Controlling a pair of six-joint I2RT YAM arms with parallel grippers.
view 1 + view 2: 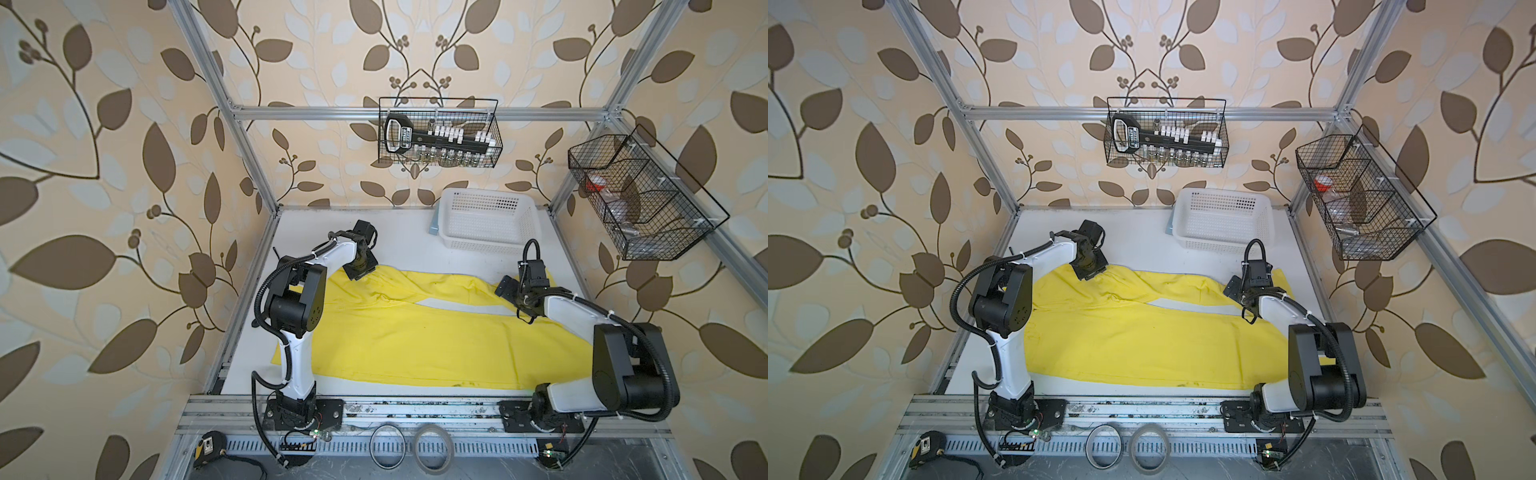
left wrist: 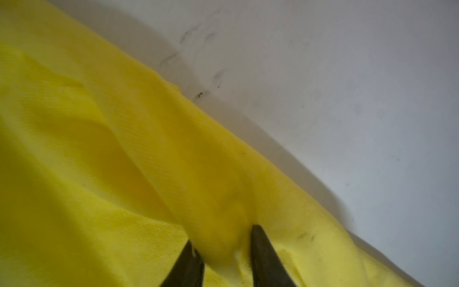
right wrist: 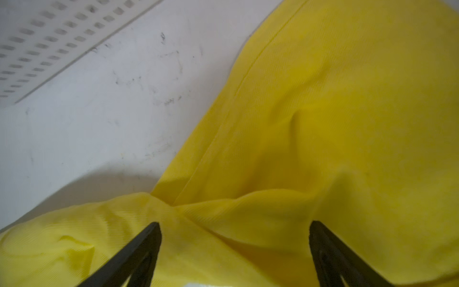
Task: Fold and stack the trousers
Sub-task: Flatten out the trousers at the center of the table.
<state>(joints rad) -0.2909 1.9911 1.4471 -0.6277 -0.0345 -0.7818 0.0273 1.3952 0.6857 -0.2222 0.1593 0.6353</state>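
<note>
Leaf-patterned wallpaper and an aluminium frame enclose the white worktop [image 1: 399, 241].

1. The trousers [image 1: 415, 336] lie spread out on the worktop between my two arms, as both top views show [image 1: 1142, 332]. A narrow strip of bare worktop shows between the two legs toward my right side.
2. Left jaws: positioned at the far edge of the trousers on my left side. In the left wrist view my fingers [image 2: 267, 258] stand close together and pinch a raised ridge of the yellow cloth [image 2: 218, 223] between them.
3. Right jaws: spread wide at the far end of the trouser leg on my right side. In the right wrist view my fingers [image 3: 139, 251] stand well apart, with rumpled cloth [image 3: 236, 218] between them. I cannot tell whether the tips touch it.
4. A white perforated basket [image 1: 484, 224] stands at the back of the worktop, beyond the trousers and apart from them.
</note>
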